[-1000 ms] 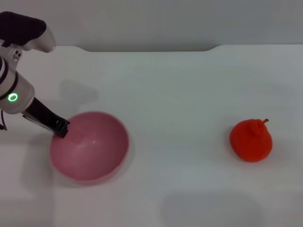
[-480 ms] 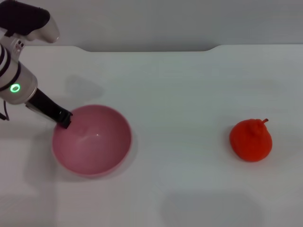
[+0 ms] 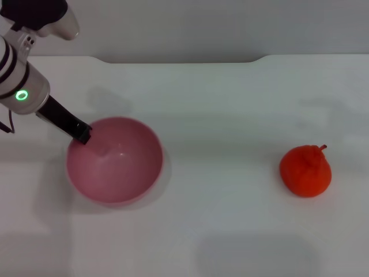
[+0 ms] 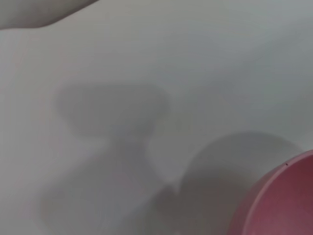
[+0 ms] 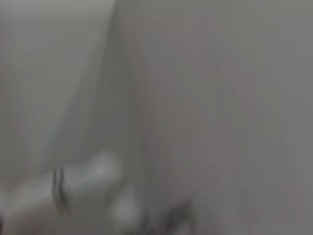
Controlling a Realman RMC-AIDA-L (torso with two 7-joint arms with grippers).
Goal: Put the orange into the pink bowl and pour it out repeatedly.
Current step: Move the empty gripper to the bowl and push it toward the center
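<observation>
White table (image 3: 230,115) against a plain grey wall (image 3: 202,26).

Pink bowl (image 4: 281,200) shows only as curved rim section at one corner of frame. Rest of view is pale worktop (image 4: 195,58). Soft grey shadows lie across worktop: one broad blotch mid-frame, another rounded shadow hugging bowl's outer edge. Gripper fingers not visible.
</observation>
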